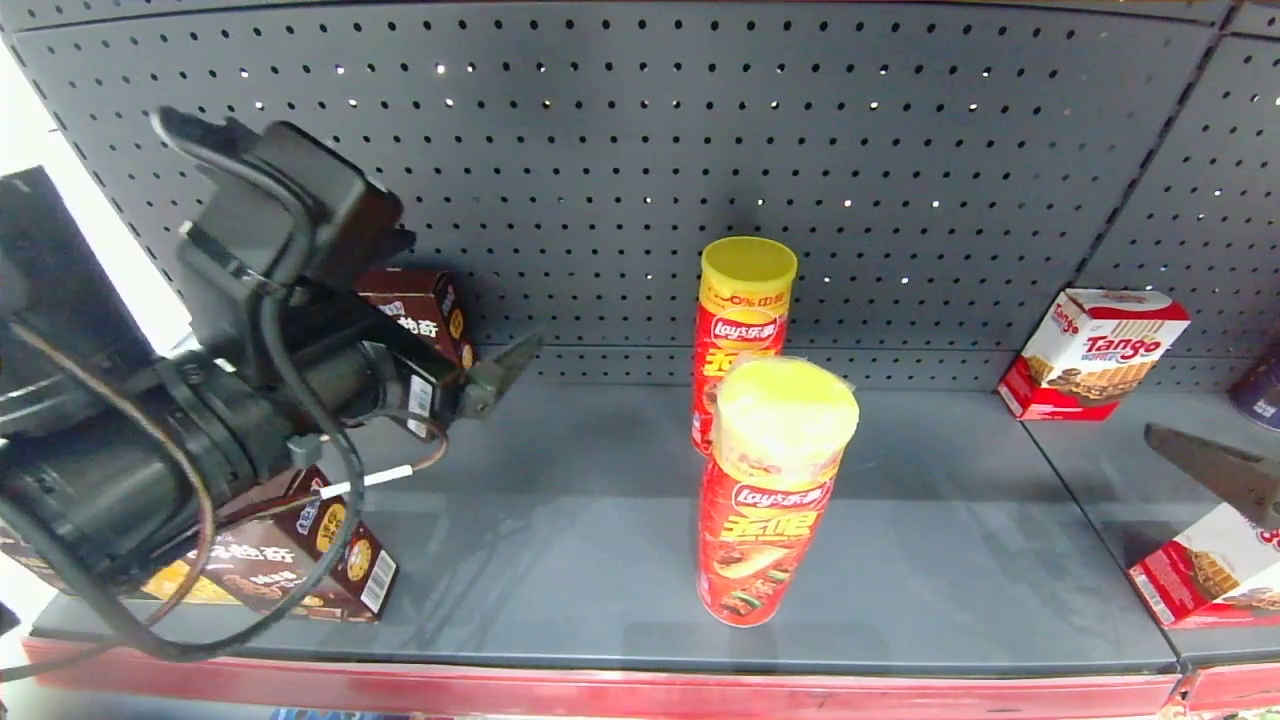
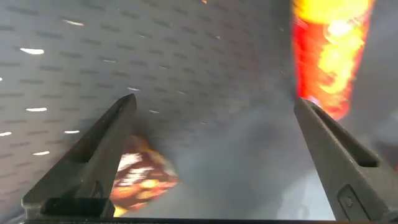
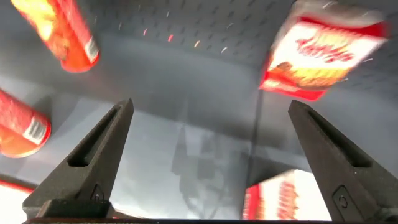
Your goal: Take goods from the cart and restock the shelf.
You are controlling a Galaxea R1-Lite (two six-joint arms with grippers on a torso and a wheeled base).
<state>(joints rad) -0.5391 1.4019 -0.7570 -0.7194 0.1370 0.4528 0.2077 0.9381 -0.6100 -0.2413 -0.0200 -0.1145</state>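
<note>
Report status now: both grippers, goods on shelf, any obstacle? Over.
Left gripper open, empty, beside rear brown box. Right gripper open, empty, near front wafer box. Front chip can, rear chip can upright on shelf. No obstacle seen.

Bare shelf (image 1: 560, 540) is left between the brown boxes (image 1: 300, 570) at the left and the two chip cans (image 1: 775, 490) stood one behind the other. Another open stretch is bounded by the cans and the wafer boxes (image 1: 1095, 350) at the right.
</note>
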